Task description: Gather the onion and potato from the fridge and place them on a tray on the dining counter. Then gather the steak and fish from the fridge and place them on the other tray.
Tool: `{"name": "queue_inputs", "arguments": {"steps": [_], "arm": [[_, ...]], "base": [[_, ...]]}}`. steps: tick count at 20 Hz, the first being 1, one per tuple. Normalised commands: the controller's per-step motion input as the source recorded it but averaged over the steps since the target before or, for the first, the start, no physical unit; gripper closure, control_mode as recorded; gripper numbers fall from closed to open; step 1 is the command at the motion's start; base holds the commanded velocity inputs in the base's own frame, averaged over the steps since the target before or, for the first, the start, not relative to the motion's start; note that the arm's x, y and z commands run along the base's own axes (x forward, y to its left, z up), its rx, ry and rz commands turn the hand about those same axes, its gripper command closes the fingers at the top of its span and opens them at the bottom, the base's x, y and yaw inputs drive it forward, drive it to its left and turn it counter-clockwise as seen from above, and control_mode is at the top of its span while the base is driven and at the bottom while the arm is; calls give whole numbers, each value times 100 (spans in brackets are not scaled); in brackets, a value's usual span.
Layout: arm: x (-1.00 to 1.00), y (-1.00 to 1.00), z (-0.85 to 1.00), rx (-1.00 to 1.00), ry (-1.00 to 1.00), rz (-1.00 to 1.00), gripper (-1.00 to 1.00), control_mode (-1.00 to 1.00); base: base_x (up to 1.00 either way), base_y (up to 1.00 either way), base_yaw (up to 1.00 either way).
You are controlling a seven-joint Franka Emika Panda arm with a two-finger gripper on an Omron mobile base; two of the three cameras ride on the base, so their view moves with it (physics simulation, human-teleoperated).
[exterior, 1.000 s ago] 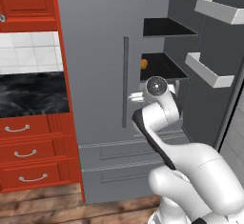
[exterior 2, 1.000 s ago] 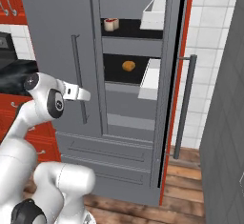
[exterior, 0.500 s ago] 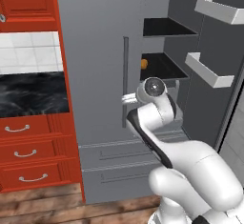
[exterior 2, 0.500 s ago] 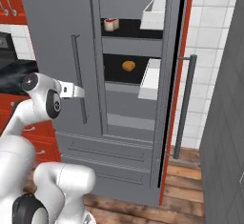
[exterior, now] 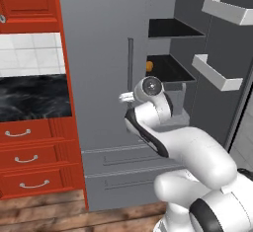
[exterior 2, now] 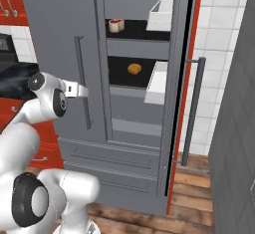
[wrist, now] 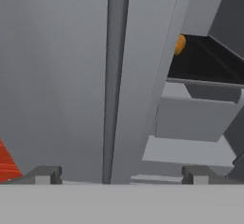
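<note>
Tall grey double-door fridge (exterior 2: 60, 39): right door ajar, an orange round item (exterior 2: 134, 69) (on a black shelf) far right; my gripper (wrist: 119, 174) spread wide, empty, by the closed left door's bar handle (wrist: 116, 80).

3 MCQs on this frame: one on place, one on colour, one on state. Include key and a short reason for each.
1. Where does the round orange-brown item sit?
A. on the black middle shelf of the fridge
B. in a white door bin
C. on the floor

2. What colour are the cabinet drawers left of the fridge?
A. white
B. red
C. black

3. How is the fridge's right door?
A. shut
C. removed
B. swung open

Key:
1 A: in the right base view it lies on the black shelf below the one with the small red-and-white item.
2 B: the left base view shows red fronts with silver handles.
3 B: the shelves and white door bins are exposed, while the left door with its bar handle is closed. The gripper, jaws open, sits in front of that handle.
</note>
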Motion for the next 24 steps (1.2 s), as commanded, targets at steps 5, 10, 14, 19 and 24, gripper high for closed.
{"name": "queue_inputs", "arguments": {"steps": [5, 10, 14, 19, 24], "arm": [[45, 2, 0, 3, -1, 0, -100, -100], [47, 5, 0, 2, -3, 0, -100, -100], [46, 16, -6, 1, -3, 0, -100, -100], [49, 9, -6, 1, 0, 0, -100, -100], [50, 0, -14, 0, 0, 0, -100, -100]], "base": [[0, 0, 0], [0, 0, 0], [0, 0, 0], [0, 0, 0], [0, 0, 0]]}}
